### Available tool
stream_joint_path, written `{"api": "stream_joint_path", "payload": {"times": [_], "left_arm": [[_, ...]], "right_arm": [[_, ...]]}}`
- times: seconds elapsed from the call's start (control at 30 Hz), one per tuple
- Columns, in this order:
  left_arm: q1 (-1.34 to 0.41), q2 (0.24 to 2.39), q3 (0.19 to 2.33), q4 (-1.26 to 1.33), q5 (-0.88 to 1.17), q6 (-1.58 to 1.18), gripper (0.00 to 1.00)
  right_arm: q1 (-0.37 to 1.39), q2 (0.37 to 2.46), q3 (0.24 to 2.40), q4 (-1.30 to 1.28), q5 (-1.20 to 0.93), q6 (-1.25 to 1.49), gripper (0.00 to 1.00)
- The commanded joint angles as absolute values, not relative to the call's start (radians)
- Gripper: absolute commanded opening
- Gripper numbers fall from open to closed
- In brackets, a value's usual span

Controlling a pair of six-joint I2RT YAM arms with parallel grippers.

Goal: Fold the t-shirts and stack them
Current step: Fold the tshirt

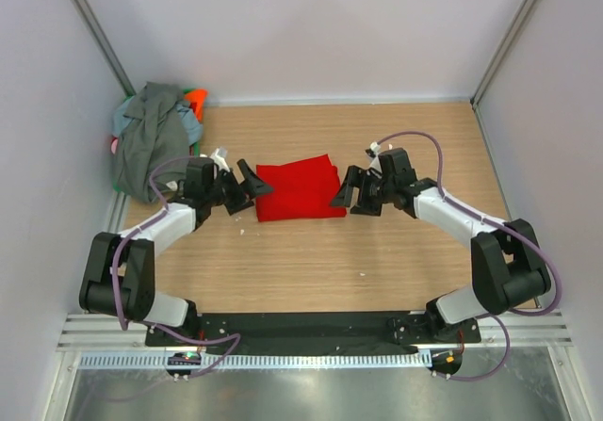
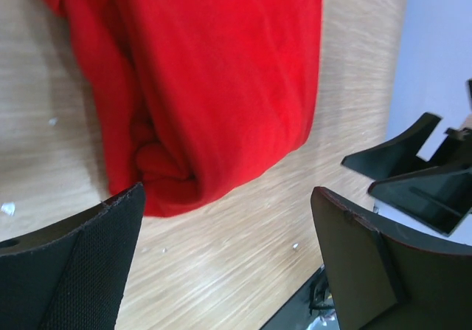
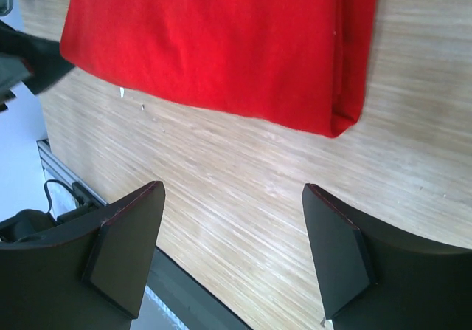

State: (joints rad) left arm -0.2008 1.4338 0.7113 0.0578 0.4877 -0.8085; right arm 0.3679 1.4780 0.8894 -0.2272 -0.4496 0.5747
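The red t-shirt (image 1: 300, 189) lies folded in the middle of the wooden table (image 1: 311, 261); my left pincer (image 1: 256, 186) is just beside its left end, low over the wood; my right pincer (image 1: 344, 187) is just beside its right end; both pincers are open wide and hold nothing (only bare wood and a bit of red cloth show in each gap); I cannot tell if my left pincer touches the shirt; the other t-shirts (image 1: 151, 143) sit in a messy heap in the far left corner, a dark grey one on top, with orange and light blue peeking out.
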Motion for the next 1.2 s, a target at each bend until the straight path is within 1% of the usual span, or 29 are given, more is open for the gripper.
{"api": "stream_joint_path", "payload": {"times": [0.0, 0.2, 0.37, 0.57, 0.93, 1.0, 1.17], "left_arm": [[-0.202, 1.410, 0.698, 0.219, 0.512, -0.813, 0.94], [-0.230, 1.463, 0.664, 0.316, 0.482, -0.825, 0.91], [-0.302, 1.470, 0.608, 0.413, 0.419, -0.836, 0.90], [-0.373, 1.463, 0.558, 0.436, 0.351, -0.847, 0.88], [-0.385, 1.439, 0.442, 0.463, 0.255, -0.920, 0.75], [-0.385, 1.466, 0.440, 0.442, 0.227, -0.962, 0.70], [-0.385, 1.563, 0.437, 0.434, 0.216, -1.057, 0.64]], "right_arm": [[0.374, 1.428, 0.845, -0.178, -0.469, 0.591, 0.81], [0.376, 1.414, 0.827, -0.192, -0.477, 0.574, 0.81], [0.374, 1.417, 0.787, -0.152, -0.508, 0.597, 0.81], [0.374, 1.419, 0.727, -0.104, -0.515, 0.607, 0.81], [0.374, 1.419, 0.684, -0.081, -0.517, 0.609, 0.81], [0.374, 1.417, 0.675, -0.081, -0.514, 0.606, 0.81], [0.374, 1.408, 0.654, -0.086, -0.511, 0.598, 0.81]]}}
